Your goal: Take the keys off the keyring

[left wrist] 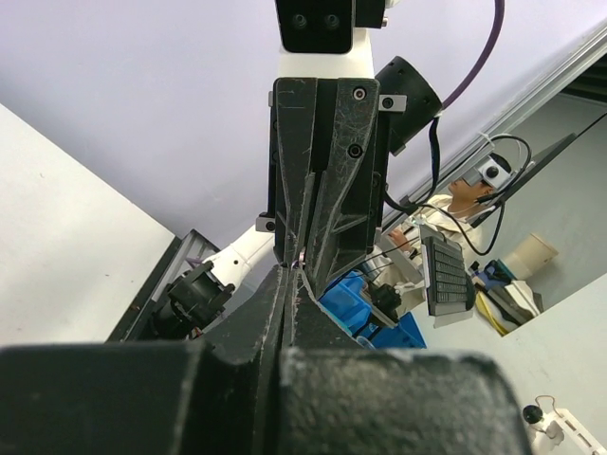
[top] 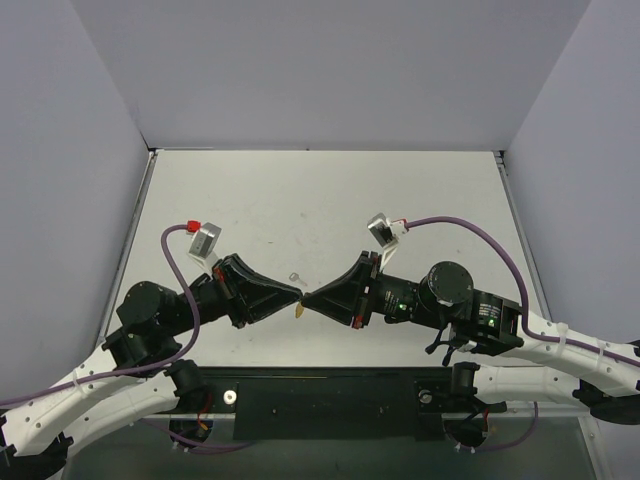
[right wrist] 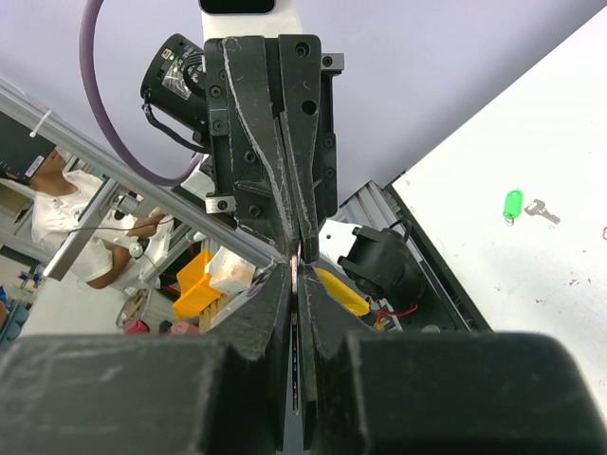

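Both grippers meet tip to tip over the near middle of the table point(top: 420, 200), with the keyring point(top: 299, 311) dangling under them.

The right gripper point(top: 309, 297) is pressed together, apparently on the ring end. The left gripper point(top: 298, 294) is drawn almost closed on thin metal at the same spot; whether that is the keys or the ring is too small to tell. To do this well, the right should hold fast while the left works the key along the coil with small turns, not a straight tug, which may slip off such thin metal. The tabletop is white, faintly scuffed, with a green tag point(right wrist: 512, 204) and a silver key point(right wrist: 542, 210) to the left. Plain grey walls point(top: 330, 70) stand left, right and far.
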Available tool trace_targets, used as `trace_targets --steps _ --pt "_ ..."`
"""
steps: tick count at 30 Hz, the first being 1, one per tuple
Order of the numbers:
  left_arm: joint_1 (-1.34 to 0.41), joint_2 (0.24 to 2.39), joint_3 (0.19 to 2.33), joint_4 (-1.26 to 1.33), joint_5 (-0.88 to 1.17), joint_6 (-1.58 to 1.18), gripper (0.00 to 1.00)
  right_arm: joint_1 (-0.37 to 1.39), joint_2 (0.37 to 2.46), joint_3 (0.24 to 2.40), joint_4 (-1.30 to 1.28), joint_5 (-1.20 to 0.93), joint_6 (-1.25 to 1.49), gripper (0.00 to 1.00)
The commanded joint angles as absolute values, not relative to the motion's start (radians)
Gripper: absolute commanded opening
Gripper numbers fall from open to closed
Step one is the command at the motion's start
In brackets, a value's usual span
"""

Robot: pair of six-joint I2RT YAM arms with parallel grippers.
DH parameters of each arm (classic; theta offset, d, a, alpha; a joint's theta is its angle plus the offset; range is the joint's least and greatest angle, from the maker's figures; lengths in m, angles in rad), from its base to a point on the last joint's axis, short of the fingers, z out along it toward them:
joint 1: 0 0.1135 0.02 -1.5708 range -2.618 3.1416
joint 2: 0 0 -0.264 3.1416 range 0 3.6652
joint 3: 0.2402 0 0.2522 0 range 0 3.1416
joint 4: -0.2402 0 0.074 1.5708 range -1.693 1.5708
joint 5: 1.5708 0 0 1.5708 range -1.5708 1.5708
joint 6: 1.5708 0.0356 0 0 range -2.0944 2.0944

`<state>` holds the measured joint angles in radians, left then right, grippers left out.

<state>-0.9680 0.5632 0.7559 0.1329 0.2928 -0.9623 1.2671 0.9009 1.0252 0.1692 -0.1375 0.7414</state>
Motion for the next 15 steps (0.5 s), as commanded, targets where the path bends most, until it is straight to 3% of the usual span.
trace_targets --steps 1,6,15 --pt "-0.974 0.574 0.765 0.175 0.322 -0.962 0.00 1.276 0.888 1.025 0.239 -0.129 0.747 0.00" --pt "-0.974 0.580 0.813 0.083 0.333 -0.919 0.00 1.276 0.890 1.029 0.215 -0.132 0.746 0.00" --pt "-0.974 0.633 1.037 -0.346 0.475 -0.700 0.00 1.276 0.930 1.115 0.042 -0.176 0.706 0.00"
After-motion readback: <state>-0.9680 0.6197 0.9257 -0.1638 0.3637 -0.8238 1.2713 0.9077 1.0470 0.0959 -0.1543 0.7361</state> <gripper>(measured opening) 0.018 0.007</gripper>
